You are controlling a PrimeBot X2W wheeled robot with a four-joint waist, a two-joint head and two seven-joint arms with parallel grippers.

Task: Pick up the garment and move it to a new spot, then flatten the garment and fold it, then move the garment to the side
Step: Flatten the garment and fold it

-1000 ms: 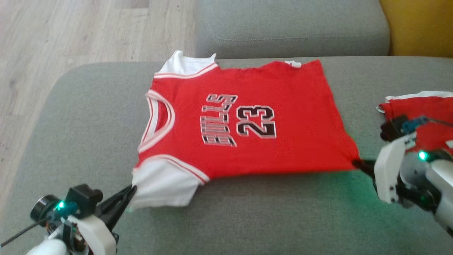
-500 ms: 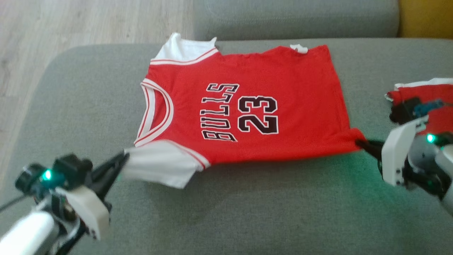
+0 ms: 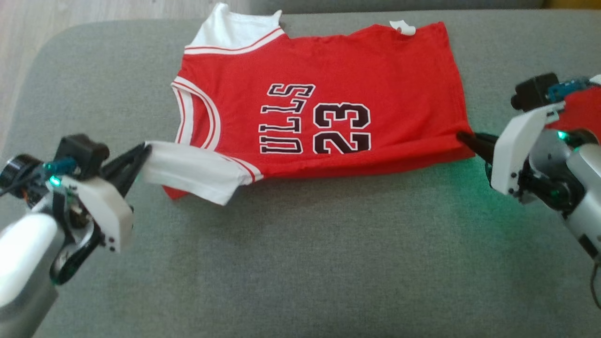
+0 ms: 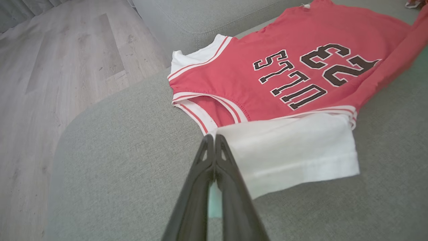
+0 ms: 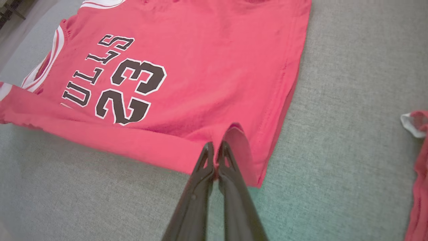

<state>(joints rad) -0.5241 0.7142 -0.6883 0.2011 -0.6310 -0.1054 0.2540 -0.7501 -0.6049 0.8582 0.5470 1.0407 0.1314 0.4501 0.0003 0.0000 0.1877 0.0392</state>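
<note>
The garment [image 3: 375, 75] is a red jersey with white sleeves and "BULLS 23" on its chest, spread across the grey sofa seat [image 3: 300, 263]. My left gripper [image 3: 146, 149] is shut on the tip of the near white sleeve [image 3: 188, 171], also seen in the left wrist view as gripper [image 4: 214, 136] and sleeve [image 4: 291, 150]. My right gripper [image 3: 461, 136] is shut on the near hem corner; in the right wrist view the gripper [image 5: 215, 144] pinches red cloth [image 5: 187, 73]. The near edge is lifted and folded over toward the far side, covering the "B".
Another red and white garment [image 3: 582, 105] lies at the seat's right edge behind my right wrist, and shows as red cloth [image 5: 418, 174] in the right wrist view. Wooden floor [image 4: 50, 67] lies beyond the seat's left edge. The sofa back [image 4: 200, 16] runs along the far side.
Both grippers have carried the jersey's near edge toward the far side, folding it over the lettering. The head camera has tilted down, shifting the scene upward.
</note>
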